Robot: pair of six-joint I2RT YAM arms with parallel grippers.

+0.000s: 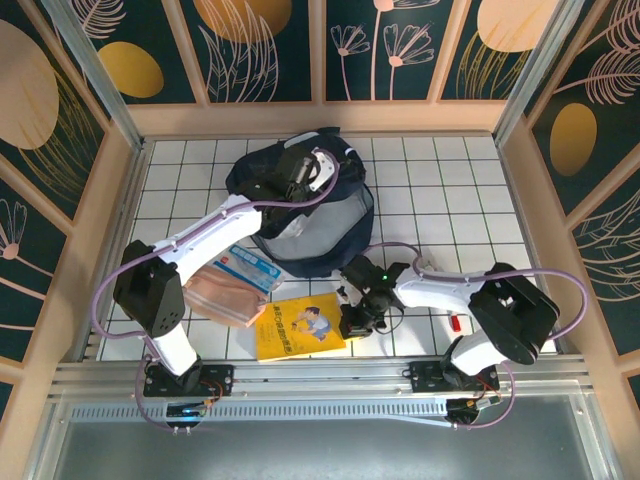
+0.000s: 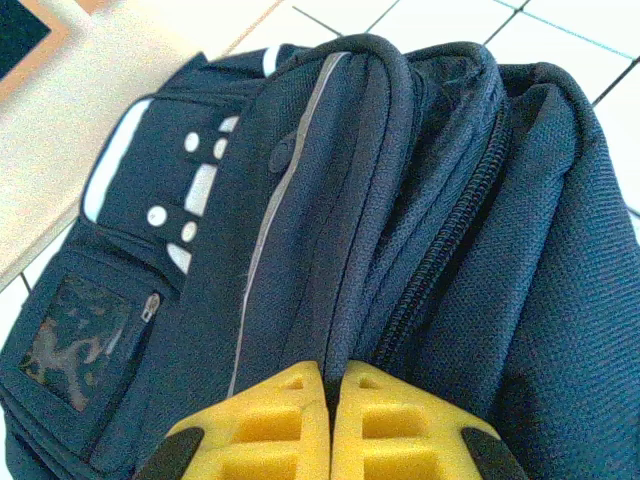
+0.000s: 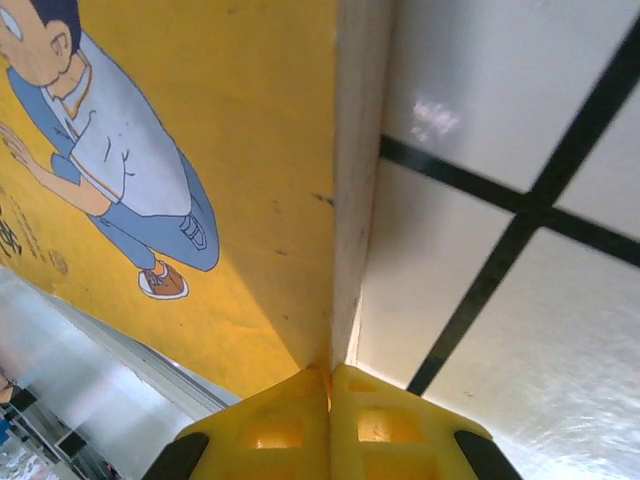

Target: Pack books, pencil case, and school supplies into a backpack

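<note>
- Pinching shut on the thin right edge of the yellow book [image 3: 200, 150], the right fingers [image 3: 270, 430] had little to hold, so the lift called for a slow, level rise lest the cover slip free.
- The book lay on the counter [image 1: 440, 200], just in front of the backpack [image 1: 320, 220].
- The left fingers [image 2: 270, 430], closed on the backpack's rim fabric, would do best to hold its mouth wide.
</note>
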